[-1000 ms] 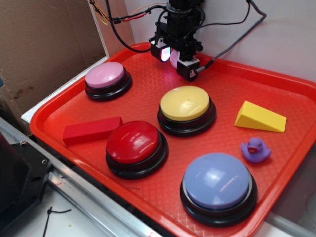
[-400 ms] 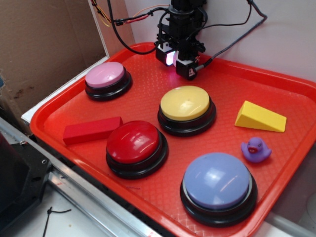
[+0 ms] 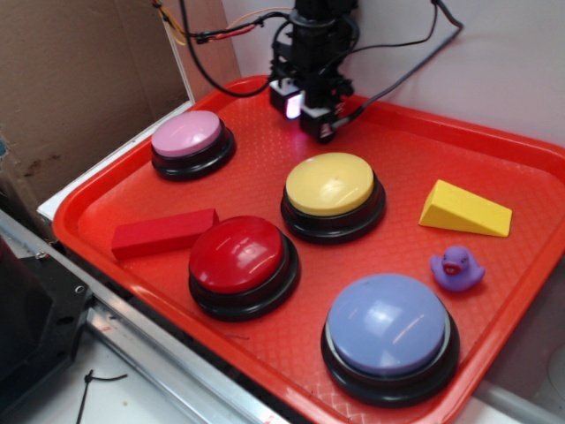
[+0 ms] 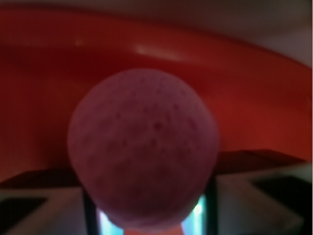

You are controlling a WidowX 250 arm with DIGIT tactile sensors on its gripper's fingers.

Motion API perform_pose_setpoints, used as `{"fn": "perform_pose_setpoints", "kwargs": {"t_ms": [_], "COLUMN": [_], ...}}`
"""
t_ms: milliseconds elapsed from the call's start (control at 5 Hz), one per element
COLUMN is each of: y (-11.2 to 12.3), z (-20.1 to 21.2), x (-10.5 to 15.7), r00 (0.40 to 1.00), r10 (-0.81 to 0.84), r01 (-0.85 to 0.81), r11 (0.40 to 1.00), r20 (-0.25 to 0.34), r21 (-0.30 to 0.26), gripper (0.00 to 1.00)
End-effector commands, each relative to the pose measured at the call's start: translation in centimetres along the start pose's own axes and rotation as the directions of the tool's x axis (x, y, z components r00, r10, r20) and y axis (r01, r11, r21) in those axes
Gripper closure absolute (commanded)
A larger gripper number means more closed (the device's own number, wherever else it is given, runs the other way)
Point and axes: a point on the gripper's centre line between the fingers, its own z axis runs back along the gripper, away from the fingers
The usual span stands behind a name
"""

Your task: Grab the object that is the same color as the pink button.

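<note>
Fingers (image 3: 300,106) farther back, ball (image 4: 143,157) blurred.

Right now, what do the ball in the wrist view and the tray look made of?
The pink ball looks like foam: matte, pitted with tiny pores. The tray looks like hard red plastic: a fine woven texture with glossy highlights on its rim.

The gripper (image 3: 300,103) hangs at the red tray's (image 3: 494,146) far edge, behind the yellow button (image 3: 331,184).
</note>
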Motion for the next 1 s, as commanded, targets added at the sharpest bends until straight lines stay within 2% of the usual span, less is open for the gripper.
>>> {"fn": "perform_pose_setpoints", "kwargs": {"t_ms": [0,200,400,800], "y": [-3.8,-3.8,-3.1,-1.5], "z": [11.5,15.8,18.7,17.8], "x": [-9.0,-12.6,-14.3,-13.5], "r00": [0.994,0.988,0.984,0.982], "r10": [0.069,0.041,0.061,0.12], "r01": [-0.055,-0.016,-0.035,-0.097], "r11": [0.988,0.985,0.988,0.983], "r20": [0.09,0.149,0.166,0.143], "r21": [-0.147,-0.172,-0.151,-0.157], "gripper": [1.0,1.0,1.0,1.0]}}
